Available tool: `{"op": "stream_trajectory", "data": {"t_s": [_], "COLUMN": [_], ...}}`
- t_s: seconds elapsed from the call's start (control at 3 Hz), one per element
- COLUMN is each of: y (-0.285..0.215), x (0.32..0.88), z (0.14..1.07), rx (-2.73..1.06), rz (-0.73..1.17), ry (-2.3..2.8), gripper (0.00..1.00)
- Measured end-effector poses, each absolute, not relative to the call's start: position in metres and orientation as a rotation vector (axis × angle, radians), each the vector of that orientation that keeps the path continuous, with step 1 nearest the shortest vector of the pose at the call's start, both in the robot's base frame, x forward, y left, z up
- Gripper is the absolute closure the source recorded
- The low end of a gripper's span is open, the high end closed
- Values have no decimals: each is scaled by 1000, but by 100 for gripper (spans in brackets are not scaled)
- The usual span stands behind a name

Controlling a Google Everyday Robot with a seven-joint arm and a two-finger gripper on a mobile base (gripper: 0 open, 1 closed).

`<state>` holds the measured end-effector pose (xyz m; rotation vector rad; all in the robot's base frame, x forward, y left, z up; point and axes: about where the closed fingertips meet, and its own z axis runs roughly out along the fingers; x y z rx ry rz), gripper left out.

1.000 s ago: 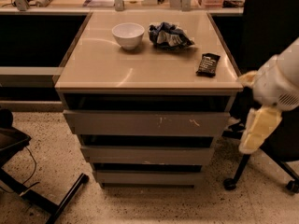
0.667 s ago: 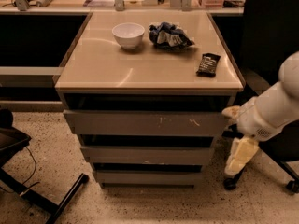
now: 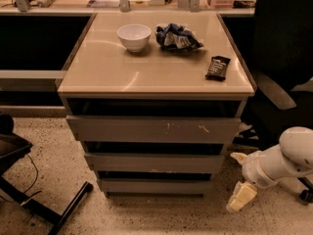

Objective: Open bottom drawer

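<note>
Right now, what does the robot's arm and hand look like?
The arm is smooth, round and white, like a fat tube, with a grey ring where two parts join. Its hand, low on the right near the floor beside the bottom drawer, has pale yellowish, blocky fingers. No cables or markings show.

- You have a speckled beige terrazzo floor (image 3: 44,146) running under everything.
- In the centre you see a low cabinet with a smooth tan top (image 3: 112,72), which catches a soft warm glare.
- Behind it you find a long pale counter (image 3: 63,9), dark underneath.
- At your right stands a black padded office chair (image 3: 283,53).
- At your lower left sits a black chair base with one straight leg (image 3: 63,209).
- The cream-fingered gripper (image 3: 240,176) hangs low at the right, near the floor, with its fingers spread apart.
</note>
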<state>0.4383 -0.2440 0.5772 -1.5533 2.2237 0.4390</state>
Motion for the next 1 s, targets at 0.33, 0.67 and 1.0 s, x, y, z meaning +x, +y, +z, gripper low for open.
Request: {"op": "stream_trajectory", "data": {"t_s": [0.33, 0.67, 1.0], "y": [-244, -225, -185], "x": [438, 443, 475], "z": [577, 551, 516], "rx": [-1554, -1521, -1357], "rz": [440, 571, 721], "ry": [2224, 2149, 2002], "gripper": [0, 0, 0]}}
